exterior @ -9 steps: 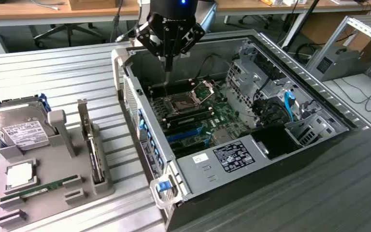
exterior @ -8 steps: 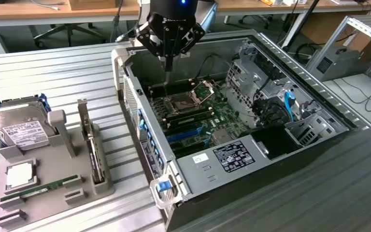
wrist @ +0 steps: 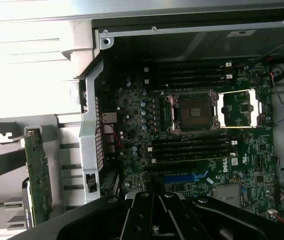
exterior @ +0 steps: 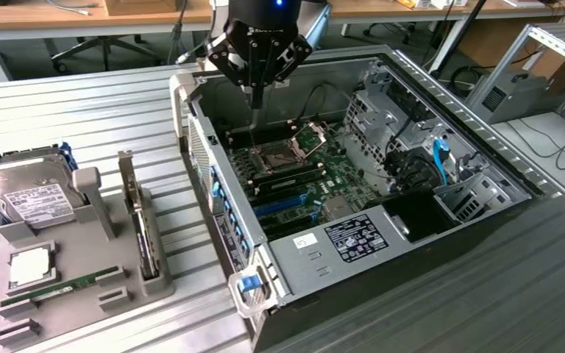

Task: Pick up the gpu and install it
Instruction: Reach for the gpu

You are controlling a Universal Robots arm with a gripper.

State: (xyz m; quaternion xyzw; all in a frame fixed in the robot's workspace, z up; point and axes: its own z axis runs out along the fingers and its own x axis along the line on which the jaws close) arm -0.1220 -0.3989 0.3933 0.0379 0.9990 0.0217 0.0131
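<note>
Slatted grey desk carries, at the exterior view's left, a holder tray with the gpu standing on edge: light, stiff, fragile; judged best gripped by its bare upper edge. Rightward, the end effector, clenched and empty, hangs over the open computer case.

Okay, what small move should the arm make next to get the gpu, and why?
Probably it should lift and shift toward the exterior view's left. The hand is shut and empty over the open computer case, while the gpu stands on edge in the grey holder beside the case, untouched.
</note>
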